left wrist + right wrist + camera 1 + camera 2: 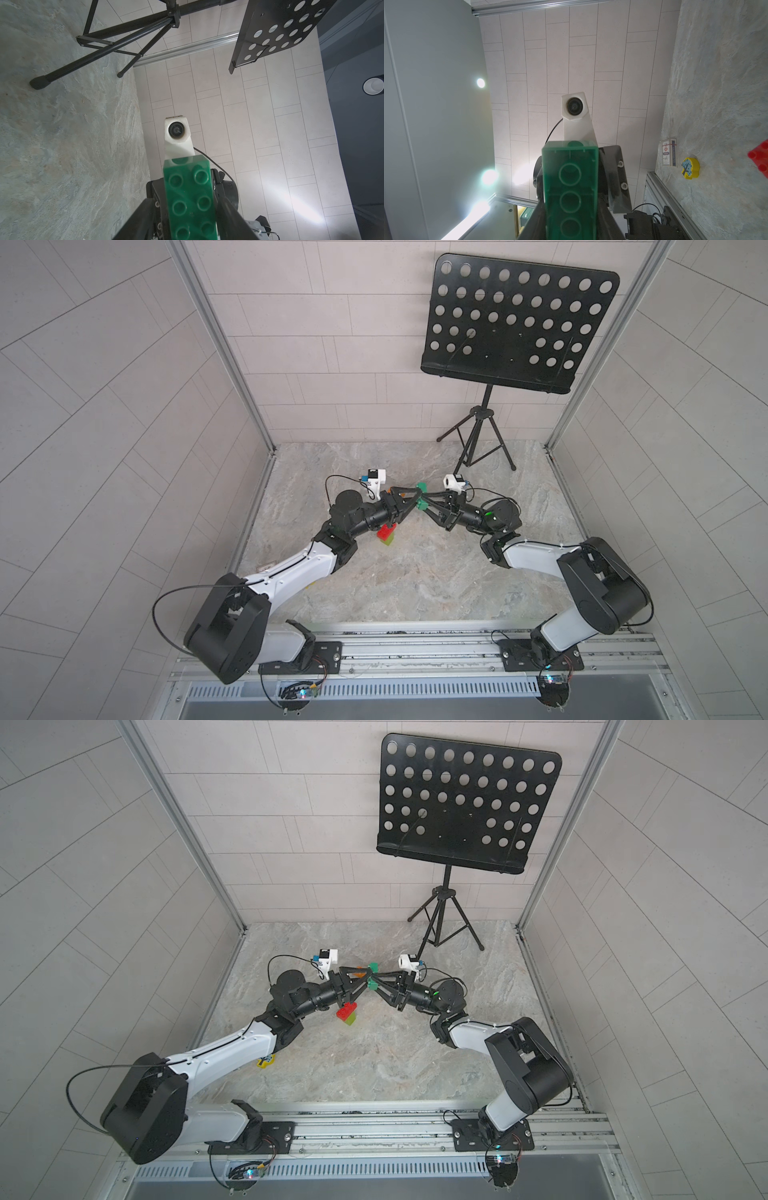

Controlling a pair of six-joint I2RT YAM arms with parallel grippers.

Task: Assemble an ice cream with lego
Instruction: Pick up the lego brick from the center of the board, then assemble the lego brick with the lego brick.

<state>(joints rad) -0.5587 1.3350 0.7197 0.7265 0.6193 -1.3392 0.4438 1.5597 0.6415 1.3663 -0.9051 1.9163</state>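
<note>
Mid-air handover here. The dark green brick (422, 488) is up off the table, a bit beyond the red stack (386, 532) and to its right. The right gripper (427, 499) is clamped on it. The left gripper (415, 497) straddles the same brick, but I can't tell if it's actually biting (smooth plastic, so it matters). If the right one lets go too early, I'd guess the brick twists or drops, maybe onto the red stack close below.

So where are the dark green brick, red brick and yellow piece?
dark green brick (190, 199): left wrist view, on its studded face.
red brick (347, 1009): a top view, on its studded top.
yellow piece (688, 167): right wrist view, on its patterned face.
</note>
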